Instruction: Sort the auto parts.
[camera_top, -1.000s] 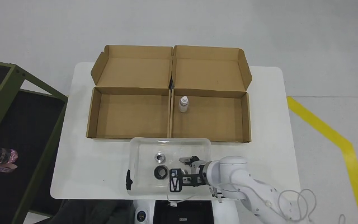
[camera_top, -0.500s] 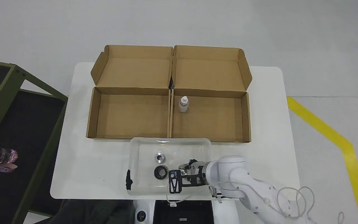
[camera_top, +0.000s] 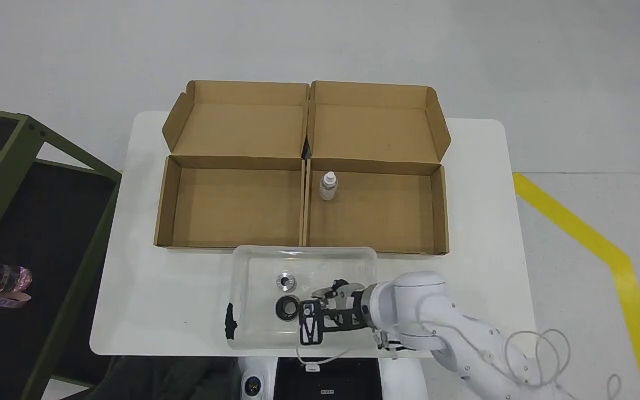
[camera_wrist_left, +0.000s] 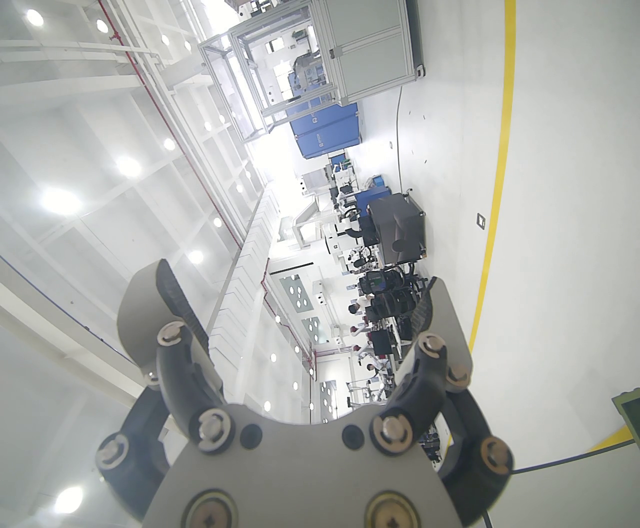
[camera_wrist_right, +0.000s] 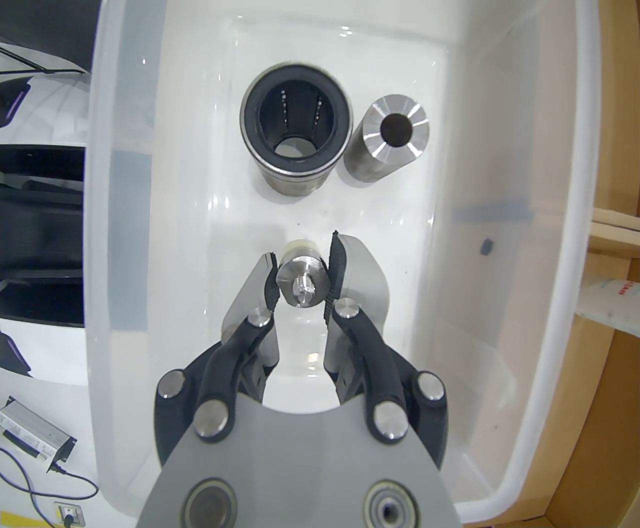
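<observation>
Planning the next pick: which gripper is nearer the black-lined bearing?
Right. The right gripper, shut on a small pin, is beside the bearing; the left gripper faces the hall, away from it.

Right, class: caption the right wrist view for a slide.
Right gripper grips a small metal part in the white bin.

The right gripper hides the flanks of a small steel part; the clear bin runs off frame; a dark speck inside is too small to identify.

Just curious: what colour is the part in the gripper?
The part is shiny silver; clearest in the right wrist view.
</observation>
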